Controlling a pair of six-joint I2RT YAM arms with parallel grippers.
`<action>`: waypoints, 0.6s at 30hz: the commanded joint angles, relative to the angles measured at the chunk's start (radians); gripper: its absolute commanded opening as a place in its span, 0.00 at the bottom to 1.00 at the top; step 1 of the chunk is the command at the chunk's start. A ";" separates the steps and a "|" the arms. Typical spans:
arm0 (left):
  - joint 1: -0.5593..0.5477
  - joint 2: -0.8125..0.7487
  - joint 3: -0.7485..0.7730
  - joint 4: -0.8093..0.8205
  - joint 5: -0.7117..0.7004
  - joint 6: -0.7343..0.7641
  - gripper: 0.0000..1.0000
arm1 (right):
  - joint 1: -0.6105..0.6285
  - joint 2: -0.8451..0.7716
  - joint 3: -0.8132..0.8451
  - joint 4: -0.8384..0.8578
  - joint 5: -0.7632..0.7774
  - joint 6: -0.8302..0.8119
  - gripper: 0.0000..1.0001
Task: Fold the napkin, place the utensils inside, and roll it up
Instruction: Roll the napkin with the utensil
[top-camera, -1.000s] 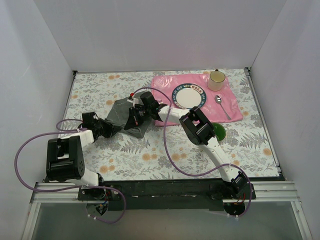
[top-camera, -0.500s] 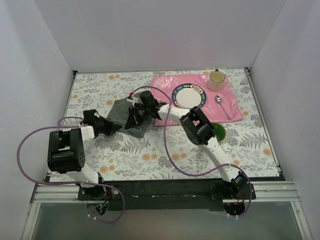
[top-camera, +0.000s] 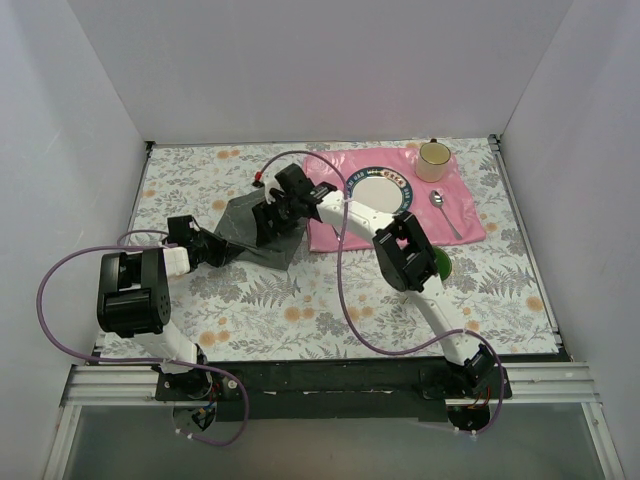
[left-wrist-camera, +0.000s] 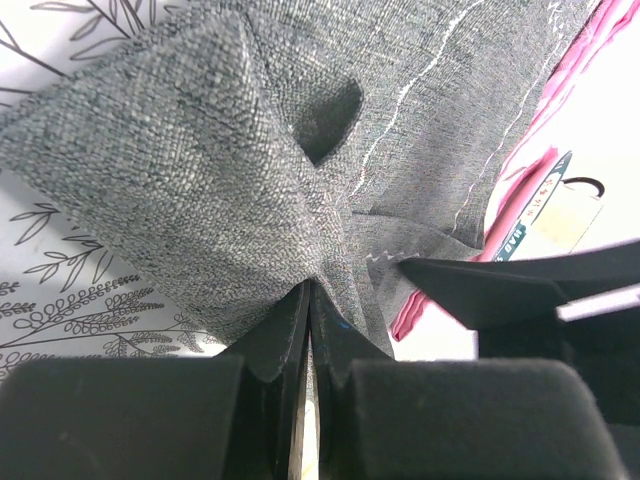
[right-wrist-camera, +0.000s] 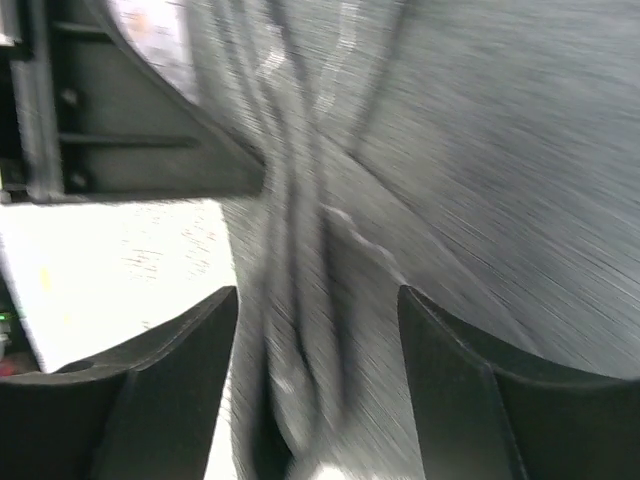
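Two grippers are busy at the napkin (top-camera: 243, 222), which lies left of centre in the top view, with its right edge reaching the pink placemat (top-camera: 465, 205). The only writing we find is dark lettering on a white patch in the dark rim of the plate (top-camera: 378, 190). In the left wrist view it looks like "HAB", but it is too small for us to be sure.

The left gripper (left-wrist-camera: 308, 300) has its fingers pressed together on a raised fold of the grey cloth. The right gripper (right-wrist-camera: 318, 320) has its fingers spread, with a bunched ridge of cloth between them. This view is blurred, so we cannot say if the pads touch the cloth.

Compared with half a second ago, the right gripper has gone toward the top of the frame and its elbow has shifted to the right. The right gripper's fingers have now opened.

A spoon (top-camera: 443, 210) and a cup (top-camera: 433, 158) rest on the placemat at the upper right. The tablecloth (top-camera: 300, 300) is white with grey ferns and orange flowers. Plain white walls (top-camera: 320, 70) close three sides.
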 joint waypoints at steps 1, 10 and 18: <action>-0.001 0.043 -0.016 -0.062 -0.098 0.043 0.00 | 0.010 -0.162 -0.053 -0.116 0.210 -0.166 0.75; -0.001 0.040 -0.014 -0.074 -0.099 0.056 0.00 | 0.108 -0.220 -0.044 -0.091 0.073 -0.102 0.48; 0.000 0.037 0.013 -0.085 -0.093 0.060 0.00 | 0.064 -0.226 -0.257 0.086 -0.005 -0.045 0.37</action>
